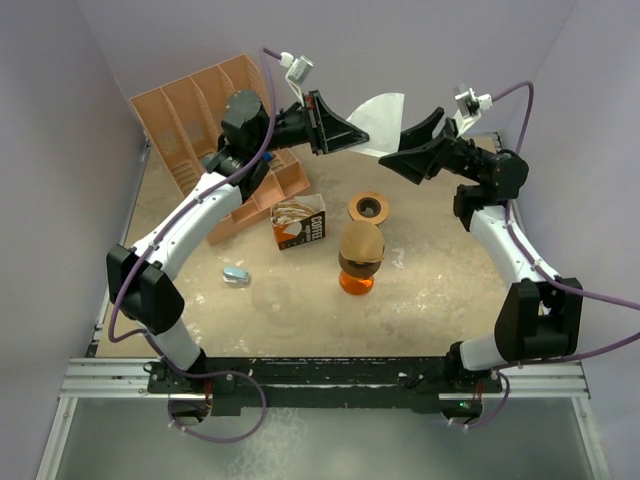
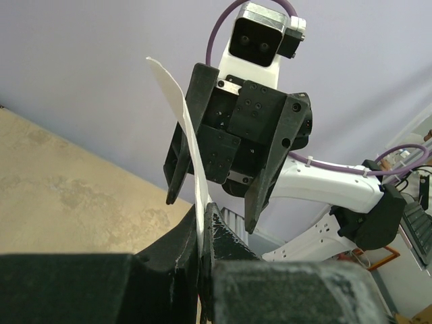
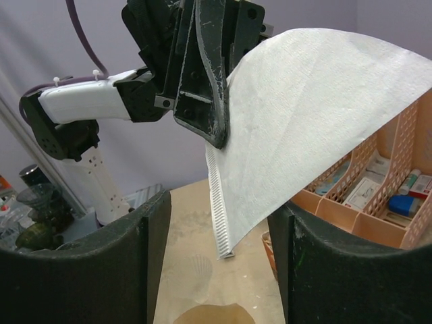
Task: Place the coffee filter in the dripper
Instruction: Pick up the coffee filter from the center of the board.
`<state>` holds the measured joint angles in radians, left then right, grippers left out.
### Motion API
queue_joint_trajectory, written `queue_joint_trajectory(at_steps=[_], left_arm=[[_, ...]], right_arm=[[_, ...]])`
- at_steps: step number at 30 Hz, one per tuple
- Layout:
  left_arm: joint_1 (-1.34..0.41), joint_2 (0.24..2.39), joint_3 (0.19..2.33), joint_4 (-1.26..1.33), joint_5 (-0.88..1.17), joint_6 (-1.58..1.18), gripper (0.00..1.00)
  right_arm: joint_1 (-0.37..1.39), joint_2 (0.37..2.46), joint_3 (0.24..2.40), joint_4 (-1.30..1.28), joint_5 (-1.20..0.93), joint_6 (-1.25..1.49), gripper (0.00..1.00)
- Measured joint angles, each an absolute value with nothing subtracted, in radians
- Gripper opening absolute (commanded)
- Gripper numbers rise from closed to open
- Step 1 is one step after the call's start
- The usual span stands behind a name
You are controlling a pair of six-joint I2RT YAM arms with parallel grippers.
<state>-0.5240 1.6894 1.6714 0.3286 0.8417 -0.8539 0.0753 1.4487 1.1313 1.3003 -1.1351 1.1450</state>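
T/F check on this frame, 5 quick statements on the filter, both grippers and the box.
1. The left gripper is shut on the filter. True.
2. The right gripper is clamped on the filter. False: its jaws stand open, with the filter's lower edge between them.
3. The filter lies flat on the table. False: it is held in the air above it.
4. The box stands on the table just in front of the rack. True.
5. The filter is brown. False: it is white.
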Motion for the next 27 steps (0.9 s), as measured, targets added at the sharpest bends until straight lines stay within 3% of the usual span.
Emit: queue_joint_trajectory(at_steps=[5, 13, 20, 25, 27], left_arm=[[-0.524, 1.689, 1.671, 0.329, 0.842, -0.854, 0.00], [-0.524, 1.689, 1.660, 0.330, 0.841, -0.849, 0.00], [-0.524, 1.689, 1.636, 0.343, 0.842, -0.852, 0.00], [-0.525, 1.689, 1.610, 0.390, 0.843, -0.867, 0.00], [-0.525, 1.689, 1.603, 0.408, 0.849, -0.880, 0.07]], right_arm=[[0.071, 1.449, 1.131, 1.298, -1.135, 1.145, 0.40], [0.071, 1.454, 1.148, 1.287, -1.121, 1.150, 0.25], [0.071, 1.467, 1.179, 1.264, -1.113, 1.143, 0.00], [0.059, 1.473, 1.198, 1.199, -1.113, 1.110, 0.00], [0.052, 1.473, 1.199, 1.172, -1.114, 1.086, 0.00]])
